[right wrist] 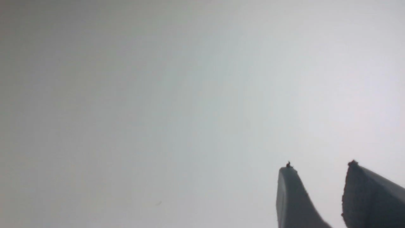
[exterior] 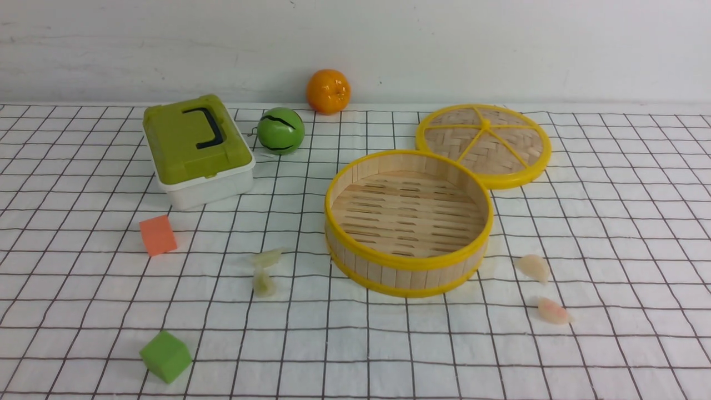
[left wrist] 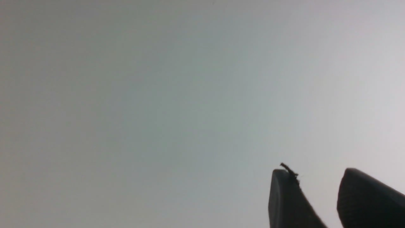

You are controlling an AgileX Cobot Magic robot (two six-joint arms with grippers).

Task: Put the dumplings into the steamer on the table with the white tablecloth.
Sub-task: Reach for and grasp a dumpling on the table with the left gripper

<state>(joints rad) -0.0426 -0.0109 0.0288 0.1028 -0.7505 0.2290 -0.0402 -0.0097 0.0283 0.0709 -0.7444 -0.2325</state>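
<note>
Start: nothing gripped, nothing loaded

My left claw [left wrist: 313, 172] stood spread, nothing between its fingers; my right claw [right wrist: 320, 166] was the same. Past both, the wrist cameras met only blank pale grey, so how far either hung from the work I could not tell. Ahead, on the white tablecloth [exterior: 622, 233], the steamer [exterior: 408, 262] sat empty. Two green dumplings [exterior: 268, 258] lay on my left claw's side of it, the farther one lengthwise across; two pink dumplings [exterior: 534, 268] lay on my right claw's side, both slanted. I judged each claw nearer its own pair.
</note>
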